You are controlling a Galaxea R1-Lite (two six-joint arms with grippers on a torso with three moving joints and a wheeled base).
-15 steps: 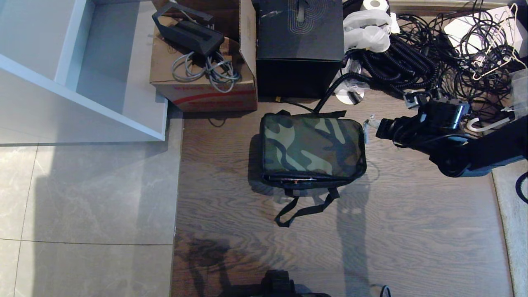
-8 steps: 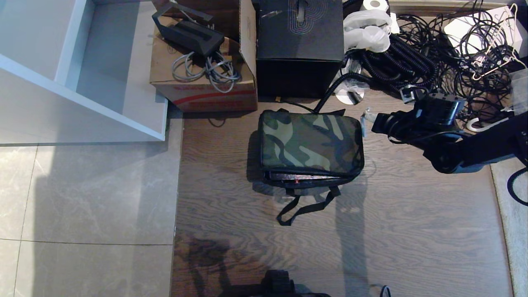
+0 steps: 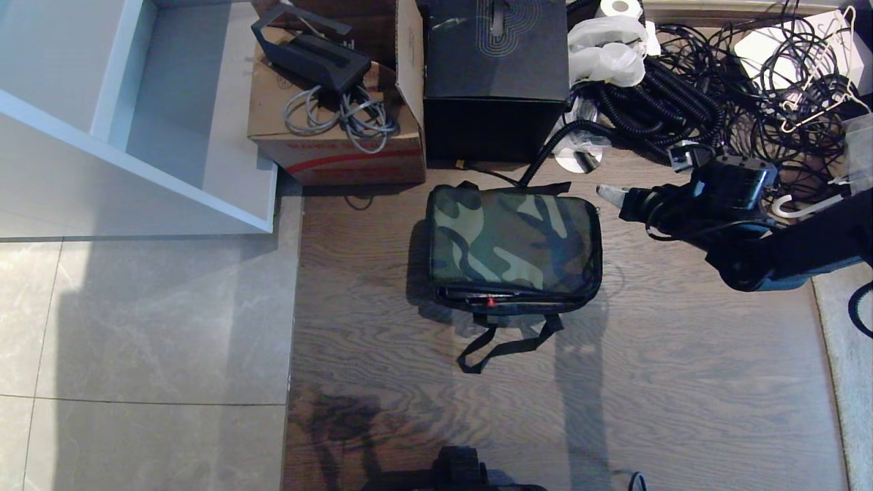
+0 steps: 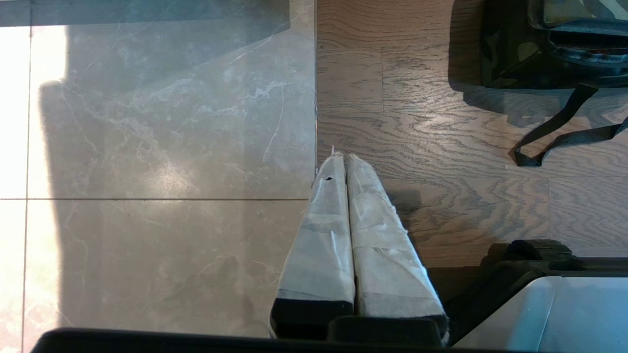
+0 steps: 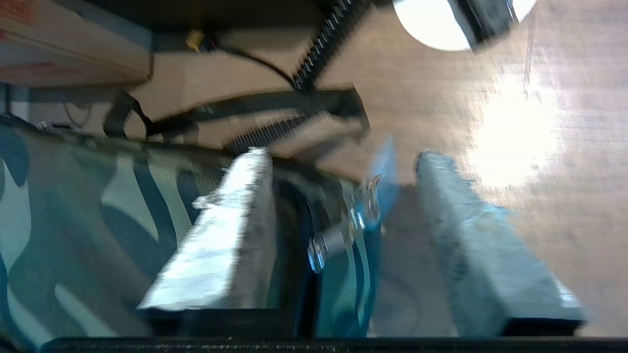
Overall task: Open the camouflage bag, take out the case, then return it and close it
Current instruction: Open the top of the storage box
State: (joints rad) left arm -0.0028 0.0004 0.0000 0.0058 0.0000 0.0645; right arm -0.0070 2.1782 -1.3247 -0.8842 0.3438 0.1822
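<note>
Camouflage bag (image 3: 513, 247): right wrist view alone shows right gripper (image 5: 338, 206) fingers spread, straddling its zipper pull (image 5: 360, 215).

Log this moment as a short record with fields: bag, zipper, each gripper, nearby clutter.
bag: camouflage bag flat on the wood floor, camouflage top up
front opening: gapes a little, red spot inside
right gripper: open, straddling the bag's far right corner; a metal zipper pull lies between its fingers
left gripper: shut, over the floor, away from the bag
behind bag: black box, cardboard box
</note>
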